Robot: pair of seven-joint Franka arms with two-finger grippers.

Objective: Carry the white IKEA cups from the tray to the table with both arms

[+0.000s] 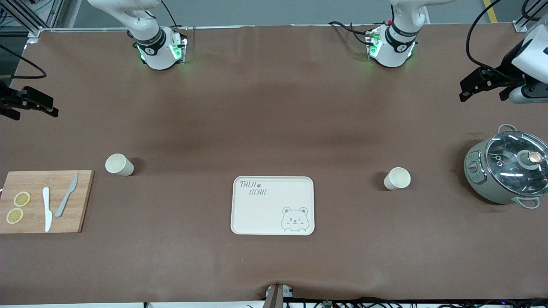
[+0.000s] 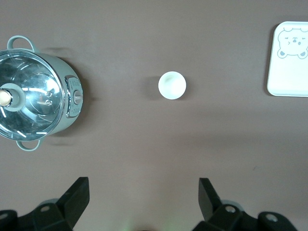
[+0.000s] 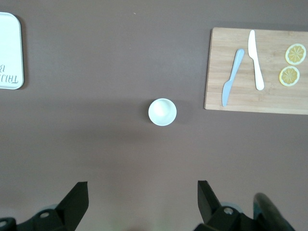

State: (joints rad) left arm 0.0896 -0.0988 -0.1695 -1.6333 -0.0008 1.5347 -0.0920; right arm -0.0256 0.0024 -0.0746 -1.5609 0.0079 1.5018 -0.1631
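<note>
Two white IKEA cups stand upright on the brown table. One cup (image 1: 119,164) is toward the right arm's end and shows in the right wrist view (image 3: 162,111). The other cup (image 1: 397,178) is toward the left arm's end and shows in the left wrist view (image 2: 172,85). The cream bear tray (image 1: 265,214) lies between them, a little nearer the front camera. My right gripper (image 1: 34,108) is open and empty, high over the table's end; its own view (image 3: 143,197) looks down on its cup. My left gripper (image 1: 470,87) is open and empty, high over the other end (image 2: 143,197).
A wooden cutting board (image 1: 30,218) with two knives and two lemon slices lies beside the right arm's cup. A grey-green pot with a glass lid (image 1: 505,169) stands beside the left arm's cup. The tray's edge shows in both wrist views (image 2: 288,77) (image 3: 8,48).
</note>
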